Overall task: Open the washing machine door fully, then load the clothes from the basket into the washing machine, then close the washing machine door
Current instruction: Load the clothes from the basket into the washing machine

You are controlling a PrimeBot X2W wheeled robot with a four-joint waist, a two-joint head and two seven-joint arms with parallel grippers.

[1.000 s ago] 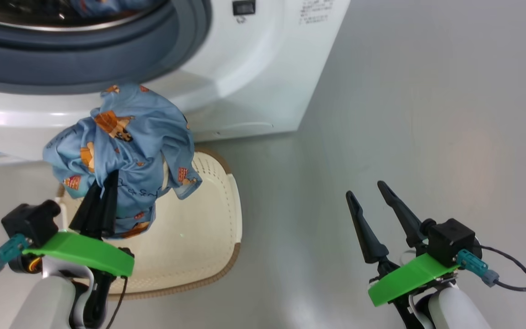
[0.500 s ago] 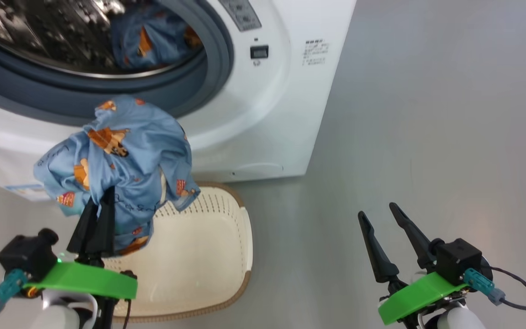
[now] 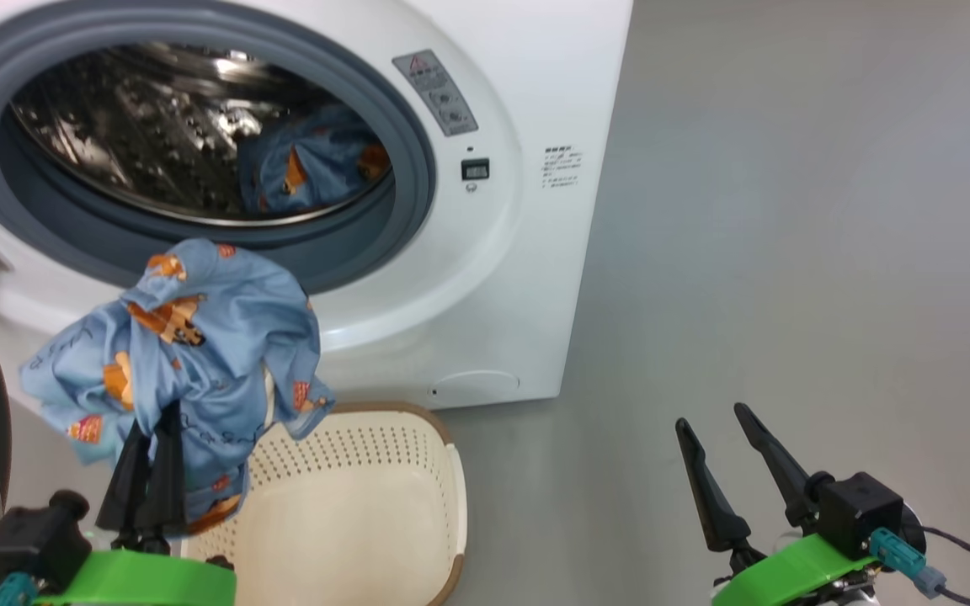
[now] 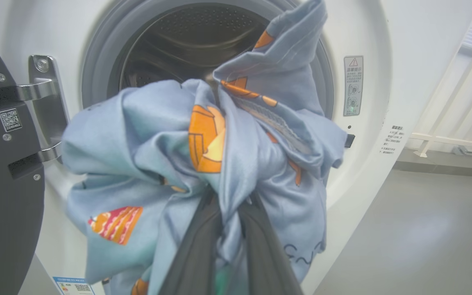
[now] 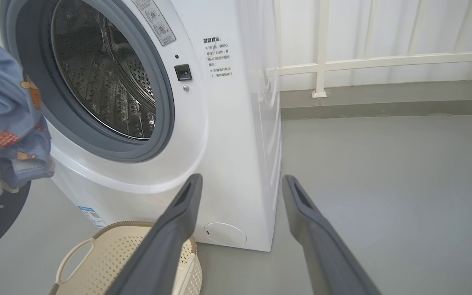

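Left end effector (image 3: 152, 429): clamped on clothes (image 3: 190, 337), hanging at 10 o'clock of the basket (image 3: 454, 471), below the washing machine (image 3: 485, 278) opening. Right end effector (image 3: 710, 416): fingers wide, empty, at 3 o'clock.

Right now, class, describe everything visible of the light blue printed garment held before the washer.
The thin, light blue fabric garment, printed with small orange and brown cartoon figures, hangs crumpled in a loose bundle, pinched in the shut left pincer's dark fingers, lifted clear above the cream perforated plastic basket, in front of the white washing machine's open drum mouth.
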